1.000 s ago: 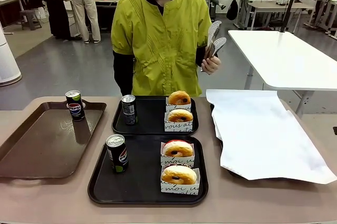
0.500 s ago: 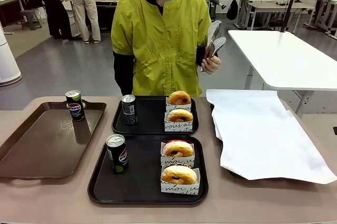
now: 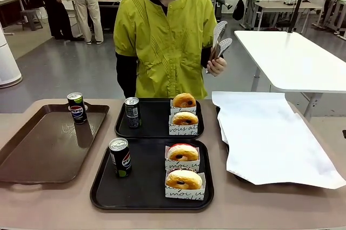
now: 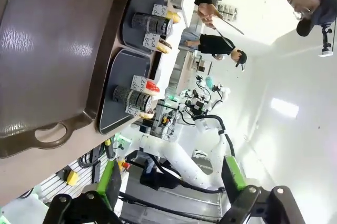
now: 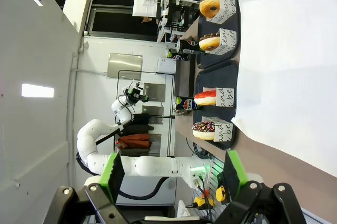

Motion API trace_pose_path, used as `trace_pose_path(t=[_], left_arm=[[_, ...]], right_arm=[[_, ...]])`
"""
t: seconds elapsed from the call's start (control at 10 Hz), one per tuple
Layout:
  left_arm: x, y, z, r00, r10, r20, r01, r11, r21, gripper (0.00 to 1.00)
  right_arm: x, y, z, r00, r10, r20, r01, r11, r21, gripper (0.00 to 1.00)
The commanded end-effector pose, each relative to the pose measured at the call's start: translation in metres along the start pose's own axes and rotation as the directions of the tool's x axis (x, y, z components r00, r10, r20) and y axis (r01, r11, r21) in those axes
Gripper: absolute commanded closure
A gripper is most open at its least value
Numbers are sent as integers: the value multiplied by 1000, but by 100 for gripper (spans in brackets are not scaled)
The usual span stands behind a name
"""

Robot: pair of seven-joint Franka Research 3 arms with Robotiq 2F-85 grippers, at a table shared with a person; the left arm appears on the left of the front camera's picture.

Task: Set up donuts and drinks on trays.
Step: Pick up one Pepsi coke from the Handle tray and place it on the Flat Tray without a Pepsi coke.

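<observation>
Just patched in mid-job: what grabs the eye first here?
Two black trays in the table's middle, one behind the other, each holding a can on its left and two boxed donuts on its right. Left of them a brown tray carries a lone can; right, white paper covers another tray. Behind, a person in a yellow-green top holds tongs.

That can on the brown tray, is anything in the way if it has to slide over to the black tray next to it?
Mostly no. The can stands at the brown tray's far corner, and the stretch toward the far black tray is bare. Only the two raised rims lie between, and another can already stands at that tray's near-side edge.
</observation>
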State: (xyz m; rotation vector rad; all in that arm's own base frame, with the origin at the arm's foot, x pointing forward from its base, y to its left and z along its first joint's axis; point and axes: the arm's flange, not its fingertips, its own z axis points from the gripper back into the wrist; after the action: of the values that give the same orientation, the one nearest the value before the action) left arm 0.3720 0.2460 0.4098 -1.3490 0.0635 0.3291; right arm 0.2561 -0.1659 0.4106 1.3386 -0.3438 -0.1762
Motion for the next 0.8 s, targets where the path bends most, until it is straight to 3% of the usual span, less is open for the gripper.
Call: trace_pose_path(t=[0.0,0.1,0.2,0.7], left_arm=[[-3,2,7,999,-29,-17,29,999,-18,0],[-13,-2,9,998,-66,-13,65,997,-33,0],[-1,4,1,1000,-4,-6,4,1000,-12,0],[-1,4,1,1000,-4,-6,4,1000,-12,0]], right_arm=[[1,0,-2,1000,11,9,-11,1000,14,0],[1,0,-2,1000,11,9,-11,1000,14,0],[1,0,-2,1000,11,9,-11,1000,14,0],[1,0,-2,1000,11,9,-11,1000,14,0]])
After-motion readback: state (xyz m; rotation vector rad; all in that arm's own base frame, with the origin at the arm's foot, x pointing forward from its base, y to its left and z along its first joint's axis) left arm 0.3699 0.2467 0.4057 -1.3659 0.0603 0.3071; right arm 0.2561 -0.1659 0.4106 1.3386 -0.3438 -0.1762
